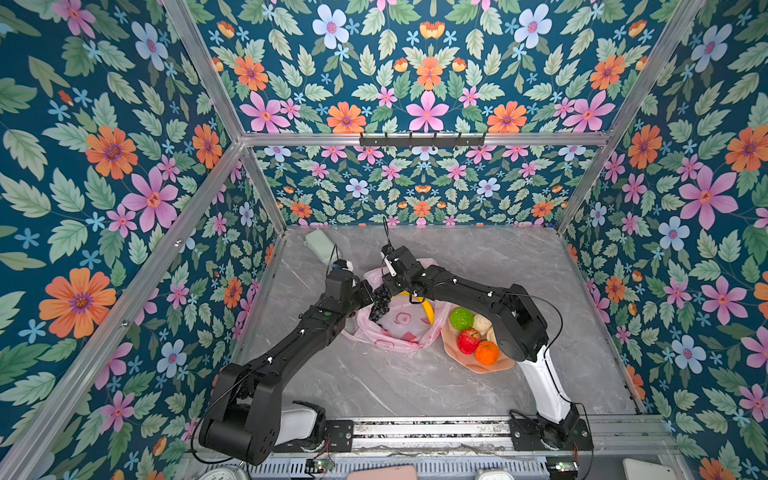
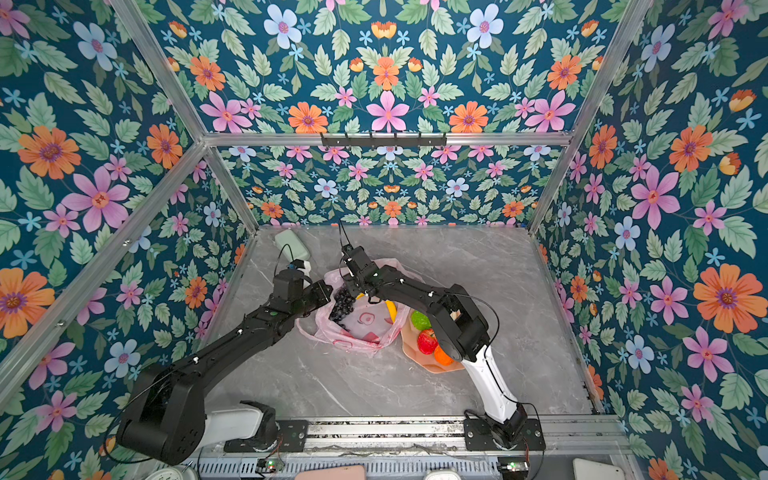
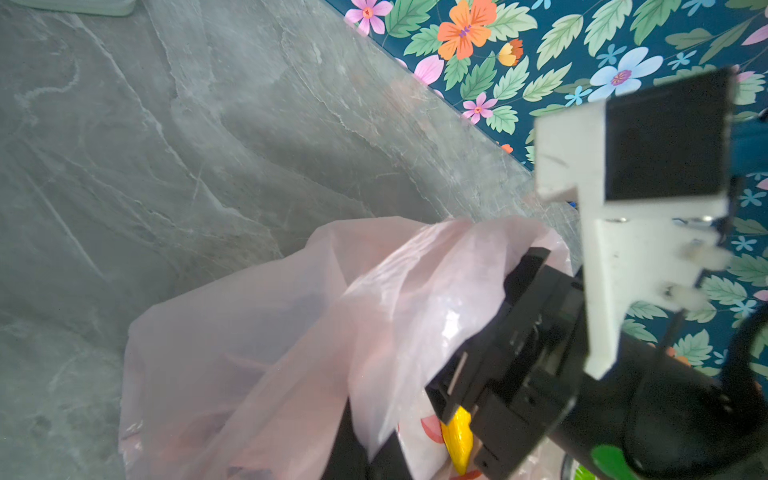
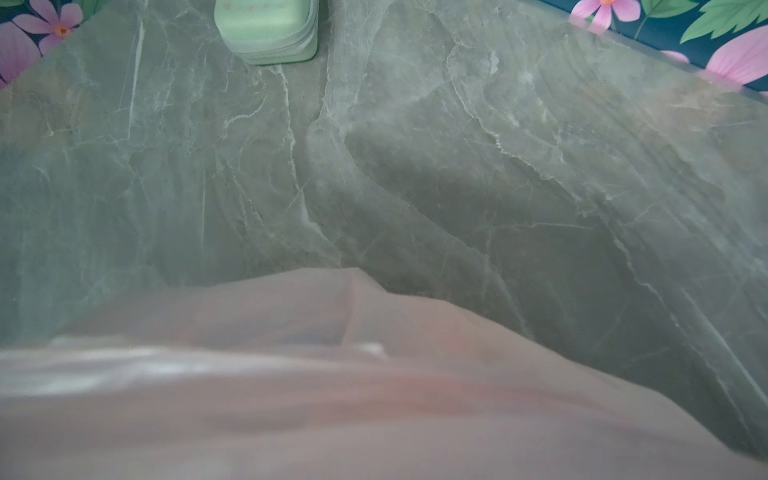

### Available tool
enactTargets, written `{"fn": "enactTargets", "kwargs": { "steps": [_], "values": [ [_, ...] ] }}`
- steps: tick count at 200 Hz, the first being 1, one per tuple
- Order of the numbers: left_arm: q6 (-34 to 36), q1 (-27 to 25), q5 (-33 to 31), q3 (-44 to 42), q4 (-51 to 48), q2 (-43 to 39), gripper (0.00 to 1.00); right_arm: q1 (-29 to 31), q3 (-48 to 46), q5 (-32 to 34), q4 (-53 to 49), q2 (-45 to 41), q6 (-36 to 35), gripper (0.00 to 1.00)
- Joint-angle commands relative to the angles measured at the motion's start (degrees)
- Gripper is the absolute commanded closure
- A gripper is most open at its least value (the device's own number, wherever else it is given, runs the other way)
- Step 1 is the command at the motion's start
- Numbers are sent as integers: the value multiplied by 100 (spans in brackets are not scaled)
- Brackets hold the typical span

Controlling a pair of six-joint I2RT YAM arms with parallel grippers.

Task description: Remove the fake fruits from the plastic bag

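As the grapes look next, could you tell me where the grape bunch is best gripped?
Likely across its middle, coming down from above: the grape bunch lies long and narrow in the plastic bag's open mouth, bare on top, with film at its sides.

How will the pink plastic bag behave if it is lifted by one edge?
Probably floppy: the plastic bag lies crumpled in loose folds. Likely very light, since the film is thin and translucent. The banana inside may shift and pull it down.
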Motion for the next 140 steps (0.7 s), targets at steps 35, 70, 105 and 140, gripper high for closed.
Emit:
{"fn": "enactTargets", "kwargs": {
  "steps": [35, 70, 105, 140],
  "values": [
    [0, 4, 184, -1, 147, -38, 100, 3, 431, 316, 139, 373, 9, 56],
    [2, 4, 244, -28, 121, -56, 100, 3, 605, 378, 151, 531, 72, 59],
    [7, 4, 236, -14, 62, -85, 100, 3, 805, 401, 41, 689, 145, 66],
    [6, 2, 203, -53, 51, -109, 100, 10, 779, 348, 33, 663, 172, 78]
  ]
}}
